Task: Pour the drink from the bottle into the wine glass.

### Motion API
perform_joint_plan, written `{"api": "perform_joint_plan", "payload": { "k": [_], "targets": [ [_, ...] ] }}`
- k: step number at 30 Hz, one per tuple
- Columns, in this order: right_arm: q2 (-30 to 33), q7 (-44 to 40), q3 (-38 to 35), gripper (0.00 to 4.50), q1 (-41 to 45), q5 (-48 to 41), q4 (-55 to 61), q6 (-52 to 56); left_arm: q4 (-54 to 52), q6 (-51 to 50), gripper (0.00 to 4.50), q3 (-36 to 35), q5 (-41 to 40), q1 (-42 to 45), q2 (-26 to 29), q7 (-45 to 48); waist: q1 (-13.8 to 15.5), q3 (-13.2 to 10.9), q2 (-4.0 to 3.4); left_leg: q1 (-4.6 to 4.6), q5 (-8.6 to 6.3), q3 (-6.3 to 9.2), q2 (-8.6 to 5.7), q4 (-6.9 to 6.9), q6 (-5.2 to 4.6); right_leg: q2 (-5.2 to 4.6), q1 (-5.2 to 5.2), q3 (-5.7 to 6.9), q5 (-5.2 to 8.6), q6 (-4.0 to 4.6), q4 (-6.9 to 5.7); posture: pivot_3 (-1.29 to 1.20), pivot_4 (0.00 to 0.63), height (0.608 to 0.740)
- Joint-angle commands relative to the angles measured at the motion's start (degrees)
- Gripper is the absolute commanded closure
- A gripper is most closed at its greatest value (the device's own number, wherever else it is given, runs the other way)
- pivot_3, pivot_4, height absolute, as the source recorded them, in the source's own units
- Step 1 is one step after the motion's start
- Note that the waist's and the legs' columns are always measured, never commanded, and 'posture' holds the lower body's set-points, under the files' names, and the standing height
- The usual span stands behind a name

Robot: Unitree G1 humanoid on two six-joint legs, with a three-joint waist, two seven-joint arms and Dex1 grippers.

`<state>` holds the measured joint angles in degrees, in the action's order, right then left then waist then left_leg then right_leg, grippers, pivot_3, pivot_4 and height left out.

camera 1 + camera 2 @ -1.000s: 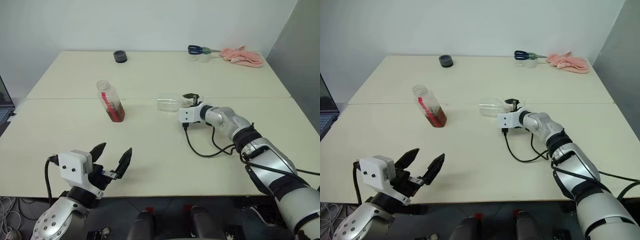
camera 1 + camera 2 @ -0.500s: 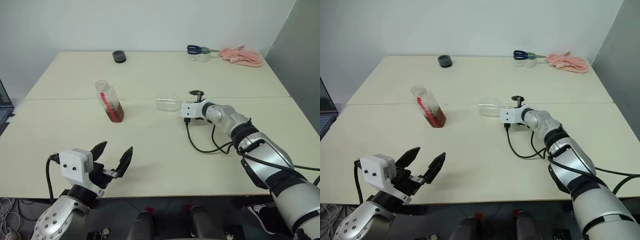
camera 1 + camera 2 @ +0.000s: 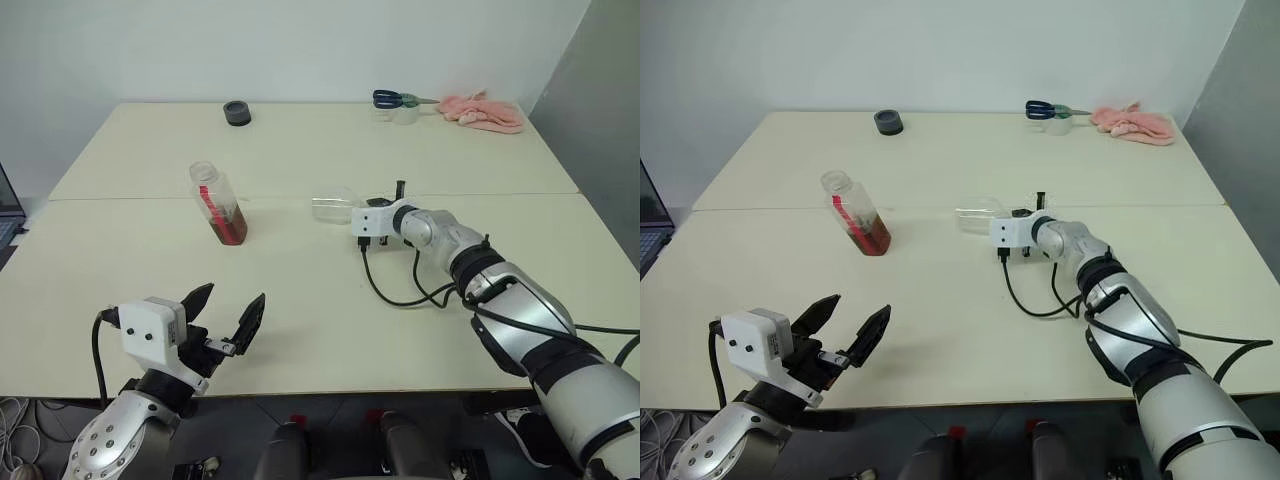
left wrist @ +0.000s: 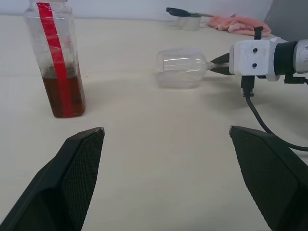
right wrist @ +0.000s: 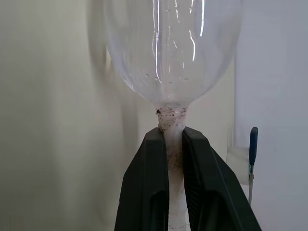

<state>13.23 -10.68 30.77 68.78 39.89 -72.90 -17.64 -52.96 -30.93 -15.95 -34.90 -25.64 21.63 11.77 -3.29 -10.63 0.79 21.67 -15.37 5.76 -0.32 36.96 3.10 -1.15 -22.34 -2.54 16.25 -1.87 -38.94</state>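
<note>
Right gripper (image 5: 174, 139) fingers pinching stem of clear, toppled stemmed wine glass (image 4: 183, 67) on cream table (image 3: 300, 300); left gripper (image 3: 222, 318) fingers spread.

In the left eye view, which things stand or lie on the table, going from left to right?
Bottle → dark round object → wine glass → right pincer → scissors → pink cloth.

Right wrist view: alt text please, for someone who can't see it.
The right gripper is shut on the stem of the wine glass, whose clear, empty bowl lies just beyond the black fingers, over the cream table.
</note>
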Motion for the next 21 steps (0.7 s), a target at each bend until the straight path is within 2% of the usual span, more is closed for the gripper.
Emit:
{"api": "perform_joint_plan", "payload": {
  "k": [1, 4, 6, 8, 11, 13, 17, 21],
  "targets": [
    [0.14, 2.3, 0.28, 4.38, 2.53, 0.43, -0.33, -0.16, -1.58, 0.21, 0.0, -0.13, 0.09, -0.18, 0.09, -0.42, 0.0, 0.0, 0.0, 0.0, 0.0, 0.0, 0.0, 0.0, 0.0, 0.0, 0.0, 0.0, 0.0, 0.0, 0.0, 0.0, 0.15, 0.74],
    [-1.16, 4.34, -2.49, 4.38, 3.64, -2.75, 0.72, -3.51, -1.55, 0.54, 0.0, -0.53, 0.09, -0.9, 0.17, 0.0, -0.02, 0.0, 0.0, 0.01, 0.0, -0.01, 0.0, 0.0, 0.0, 0.0, -0.01, -0.01, 0.0, 0.0, 0.0, 0.0, 0.15, 0.74],
    [-4.33, 3.01, -9.88, 4.38, 3.77, -11.33, 1.87, -6.93, -1.6, 0.79, 0.0, -0.97, 0.09, -1.75, 0.16, 0.27, -0.31, -0.01, 0.0, 0.03, 0.0, -0.04, 0.01, -0.02, 0.0, 0.0, -0.06, -0.04, 0.0, 0.0, 0.0, 0.0, 0.15, 0.74],
    [-9.3, -4.63, -19.8, 4.38, 3.33, -23.76, 2.84, -8.74, -1.96, 1.16, 0.0, -1.39, -0.01, -3.09, 0.02, 0.56, -0.92, -0.03, 0.0, 0.03, 0.0, -0.06, 0.08, -0.05, 0.0, 0.05, -0.09, -0.05, 0.0, 0.01, -0.01, 0.0, 0.15, 0.74],
    [-16.5, -13.68, -34.93, 4.38, 3.76, -41.59, 3.16, -1.57, -2.68, 1.36, 0.0, -1.47, -0.31, -4.55, -0.03, 0.69, -1.38, -0.04, -0.02, 0.03, -0.01, 0.0, 0.17, -0.08, -0.01, 0.08, -0.09, 0.01, 0.03, 0.06, -0.04, 0.0, 0.15, 0.74],
    [-19.81, -15.87, -42.67, 4.38, 4.04, -50.07, 2.95, 3.74, -2.63, 1.52, 0.0, -1.54, -0.27, -4.59, 0.01, 0.58, -1.22, -0.06, -0.06, 0.06, -0.01, 0.12, 0.17, -0.08, -0.02, 0.08, -0.08, 0.1, 0.04, 0.08, -0.05, 0.0, 0.15, 0.74],
    [-21.52, -14.62, -44.57, 4.38, 0.73, -51.04, 1.92, 5.0, -3.35, 1.23, 0.0, -1.74, -0.56, -4.56, 0.03, -0.01, 0.08, -0.08, -0.09, 0.06, -0.01, 0.22, -0.03, -0.04, -0.02, -0.04, 0.03, 0.17, 0.05, 0.09, 0.02, 0.0, 0.15, 0.74],
    [-21.21, -13.41, -43.03, 4.38, -2.52, -49.17, 2.03, 3.95, -3.49, 1.31, 0.0, -2.33, -0.84, -5.06, 0.12, 0.29, 0.03, -0.07, -0.07, 0.13, -0.01, 0.09, -0.04, -0.06, -0.02, -0.06, -0.04, 0.1, 0.05, 0.09, 0.06, 0.0, 0.15, 0.74]
  ]
}}
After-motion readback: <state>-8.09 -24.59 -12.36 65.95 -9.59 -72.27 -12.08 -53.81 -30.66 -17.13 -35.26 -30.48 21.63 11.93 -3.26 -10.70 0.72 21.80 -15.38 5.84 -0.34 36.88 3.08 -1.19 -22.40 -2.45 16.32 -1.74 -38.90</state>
